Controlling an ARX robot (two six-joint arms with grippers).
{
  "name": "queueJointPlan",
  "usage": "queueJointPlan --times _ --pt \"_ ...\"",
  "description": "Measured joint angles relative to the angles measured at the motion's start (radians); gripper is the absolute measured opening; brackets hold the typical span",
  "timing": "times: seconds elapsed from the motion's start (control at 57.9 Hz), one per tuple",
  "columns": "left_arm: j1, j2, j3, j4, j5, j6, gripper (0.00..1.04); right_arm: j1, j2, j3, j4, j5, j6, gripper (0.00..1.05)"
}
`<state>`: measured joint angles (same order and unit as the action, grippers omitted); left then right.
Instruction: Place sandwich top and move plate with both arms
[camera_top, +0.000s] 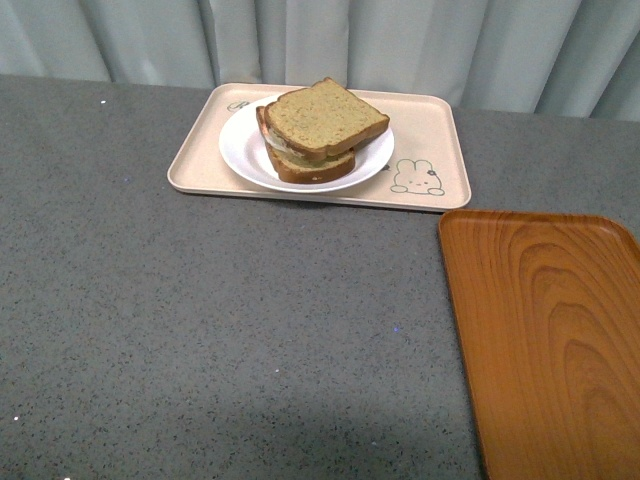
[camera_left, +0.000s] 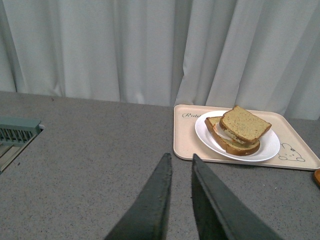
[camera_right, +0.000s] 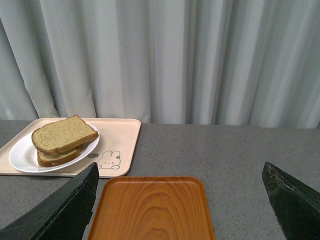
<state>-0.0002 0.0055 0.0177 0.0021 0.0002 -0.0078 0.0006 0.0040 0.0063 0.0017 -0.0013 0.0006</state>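
Note:
The sandwich top (camera_top: 326, 118), a tan speckled bread slice, lies skewed on a lower slice with white egg showing between them, all on the round white plate (camera_top: 245, 150). Both wrist views show it too: the sandwich top (camera_left: 244, 123) on the plate (camera_left: 272, 145), and the sandwich top (camera_right: 63, 133) on the plate (camera_right: 20, 156). My left gripper (camera_left: 182, 157) is shut and empty, hovering over the grey table short of the beige tray. My right gripper (camera_right: 180, 172) is open wide above the orange tray. Neither arm appears in the front view.
The plate rests on a beige rabbit-print tray (camera_top: 430, 140) at the table's back. An orange wood-grain tray (camera_top: 550, 340) lies at the front right. A grey vent grille (camera_left: 17, 131) sits at the table edge in the left wrist view. Pale curtains hang behind.

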Motion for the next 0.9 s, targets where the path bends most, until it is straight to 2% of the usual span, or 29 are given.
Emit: queueJointPlan --times 0.173,0.328,0.432,0.899 --pt "0.0 -0.001 0.0 0.0 0.0 0.0 0.47 0.0 0.0 0.0 0.0 0.0 0.0 0.96" --pt "0.0 -0.001 0.0 0.0 0.0 0.0 0.82 0.0 0.0 0.0 0.0 0.0 0.0 0.96" --pt "0.0 -0.001 0.0 0.0 0.0 0.0 1.0 0.0 0.0 0.0 0.0 0.0 0.0 0.96" --pt "0.0 -0.001 0.0 0.0 0.0 0.002 0.98 0.0 0.0 0.0 0.0 0.0 0.0 0.96"
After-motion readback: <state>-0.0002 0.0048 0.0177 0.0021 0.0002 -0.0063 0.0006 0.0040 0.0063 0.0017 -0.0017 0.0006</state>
